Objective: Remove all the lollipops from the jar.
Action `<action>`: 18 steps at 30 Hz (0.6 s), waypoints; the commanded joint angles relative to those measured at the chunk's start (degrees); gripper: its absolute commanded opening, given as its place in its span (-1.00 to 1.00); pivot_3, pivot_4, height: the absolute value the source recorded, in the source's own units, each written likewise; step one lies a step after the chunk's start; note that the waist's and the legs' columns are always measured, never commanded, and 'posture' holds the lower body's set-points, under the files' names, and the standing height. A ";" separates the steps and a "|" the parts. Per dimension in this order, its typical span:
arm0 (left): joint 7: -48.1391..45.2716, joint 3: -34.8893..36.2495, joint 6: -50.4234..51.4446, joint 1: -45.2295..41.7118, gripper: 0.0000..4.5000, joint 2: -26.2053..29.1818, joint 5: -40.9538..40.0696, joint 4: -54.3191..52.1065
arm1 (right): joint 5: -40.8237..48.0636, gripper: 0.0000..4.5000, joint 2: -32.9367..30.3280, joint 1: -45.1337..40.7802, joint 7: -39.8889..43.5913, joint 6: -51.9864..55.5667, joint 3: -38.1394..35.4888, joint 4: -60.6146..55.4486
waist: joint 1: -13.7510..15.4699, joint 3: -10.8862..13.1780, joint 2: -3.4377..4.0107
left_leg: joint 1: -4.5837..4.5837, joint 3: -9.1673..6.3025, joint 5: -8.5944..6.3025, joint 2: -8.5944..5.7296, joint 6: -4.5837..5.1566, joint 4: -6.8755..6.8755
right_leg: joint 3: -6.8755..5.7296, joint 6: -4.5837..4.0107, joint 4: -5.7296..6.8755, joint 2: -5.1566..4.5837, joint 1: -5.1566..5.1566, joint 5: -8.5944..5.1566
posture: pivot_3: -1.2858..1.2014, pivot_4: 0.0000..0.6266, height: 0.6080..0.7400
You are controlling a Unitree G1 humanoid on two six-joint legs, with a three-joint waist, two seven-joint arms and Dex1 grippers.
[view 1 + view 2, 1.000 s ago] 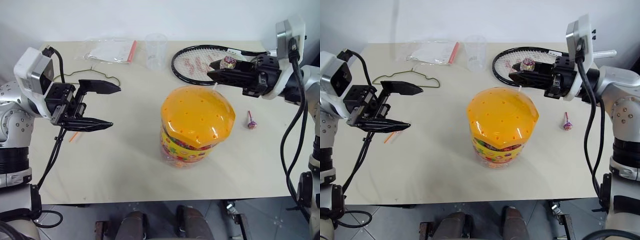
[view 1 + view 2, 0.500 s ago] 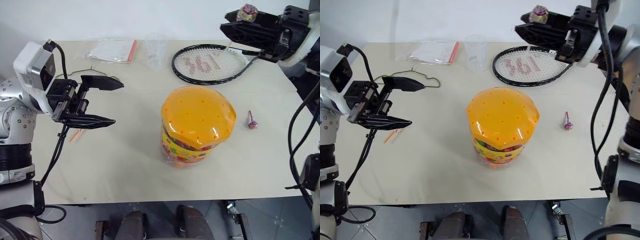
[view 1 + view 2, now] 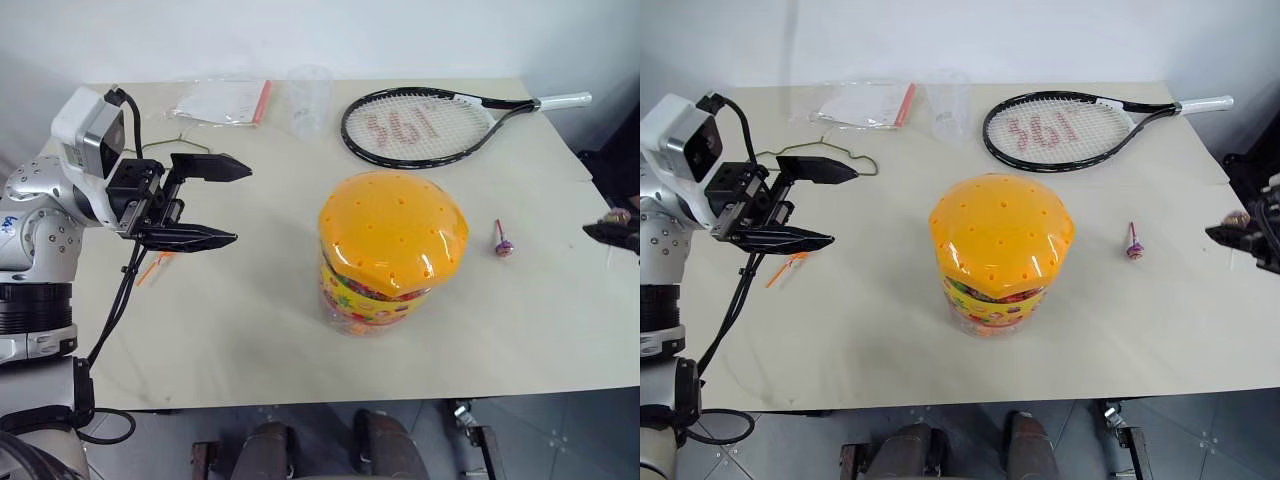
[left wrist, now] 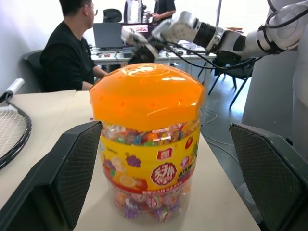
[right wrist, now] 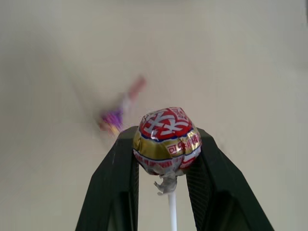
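Bright, even light; blurred right-wrist background.

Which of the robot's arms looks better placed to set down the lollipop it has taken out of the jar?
The right. Its fingers already pinch a foil-wrapped lollipop over bare table, near the purple lollipop lying there. The left fingers stand open and empty, beside the jar.

The two head views look forward and down from above the near edge of the table (image 3: 250, 330), sharing the jar (image 3: 392, 250) at centre, the racket (image 3: 420, 125) far right and the left gripper (image 3: 225, 202) at left. The left wrist view looks level rightward across the table, close on the jar (image 4: 147, 144), with a seated person (image 4: 72, 53) beyond. The right wrist view looks down at the tabletop from very near, past a held lollipop (image 5: 167, 139), and shares with the head views the purple lollipop (image 3: 1133, 247) right of the jar.
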 commanded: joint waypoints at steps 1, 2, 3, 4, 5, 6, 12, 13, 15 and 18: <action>-2.86 0.48 -0.38 -0.25 1.00 0.25 -0.01 -0.92 | -3.04 -0.58 1.75 0.26 -3.28 -0.84 0.83 4.44 | -0.05 0.00 0.00 | 0.05 0.04 0.00 0.00 0.00 0.00 | 0.03 0.00 0.00 0.01 0.02 0.00 | 0.03 -0.52 1.00; -2.71 0.54 -0.23 -0.04 1.00 0.29 -0.12 -1.26 | -3.51 -0.58 2.45 -0.08 -3.53 -1.53 1.24 5.94 | -0.02 0.00 0.00 | 0.06 0.05 0.00 0.01 0.00 0.00 | 0.06 0.00 0.01 0.01 0.02 0.00 | 0.03 -0.52 1.00; -2.47 0.60 -0.10 0.23 1.00 0.39 -0.13 -1.57 | -4.05 -0.58 3.31 -0.53 -3.65 -2.63 1.79 7.69 | 0.01 0.00 0.00 | 0.07 0.06 0.00 0.03 0.00 0.00 | 0.07 0.00 0.01 0.00 0.02 0.00 | 0.03 -0.52 1.00; -2.24 0.65 0.05 0.51 1.00 0.51 -0.12 -1.89 | -4.51 -0.58 3.90 -0.88 -3.58 -3.78 2.24 9.11 | 0.00 0.00 0.00 | 0.07 0.06 0.00 0.04 0.00 0.00 | 0.08 0.00 0.01 0.00 0.02 0.00 | 0.03 -0.52 1.00; -2.01 0.80 0.20 0.92 1.00 0.69 -0.17 -2.30 | -4.75 -0.58 4.80 -1.54 -3.74 -4.87 2.37 10.83 | 0.00 0.00 0.01 | 0.07 0.08 0.00 0.04 0.00 0.00 | 0.10 0.00 0.02 -0.01 0.02 0.00 | 0.03 -0.52 1.00; -1.74 0.92 0.33 1.26 1.00 0.88 -0.12 -2.63 | -4.92 -0.58 5.53 -2.23 -3.87 -5.79 2.43 12.50 | -0.01 0.00 0.03 | 0.08 0.08 0.00 0.03 0.00 0.00 | 0.12 0.00 0.02 -0.01 0.02 0.00 | 0.03 -0.52 1.00; -0.22 1.93 1.51 3.77 1.00 2.32 -0.07 -4.91 | -6.53 -0.16 7.22 -4.30 -3.50 -9.47 3.83 18.62 | 0.09 0.05 0.12 | 0.09 0.10 0.00 0.08 0.00 0.01 | 0.15 0.01 0.03 -0.01 0.02 0.01 | 0.03 -0.52 1.00; 0.13 2.26 1.72 4.29 1.00 2.63 -0.08 -5.21 | -6.33 -0.04 7.24 -4.08 -2.94 -9.64 3.84 18.34 | 0.10 0.05 0.12 | 0.10 0.10 0.00 0.09 0.00 0.00 | 0.16 0.01 0.03 -0.01 0.02 0.01 | 0.03 -0.52 1.00; 0.99 2.86 1.68 5.09 1.00 2.86 0.03 -5.71 | -5.85 0.25 7.09 -3.70 -2.12 -9.56 3.37 17.46 | 0.04 0.05 0.13 | 0.10 0.11 0.00 0.09 0.00 0.00 | 0.16 0.01 0.03 -0.01 0.02 0.01 | 0.03 -0.52 1.00; 5.38 5.33 1.13 6.48 1.00 2.42 0.64 -4.87 | -3.77 0.70 6.23 -2.37 -0.50 -8.21 0.56 13.00 | 0.01 0.06 0.14 | 0.11 0.11 0.00 0.14 0.00 0.00 | 0.19 0.01 0.04 -0.01 0.02 0.01 | 0.03 -0.52 1.00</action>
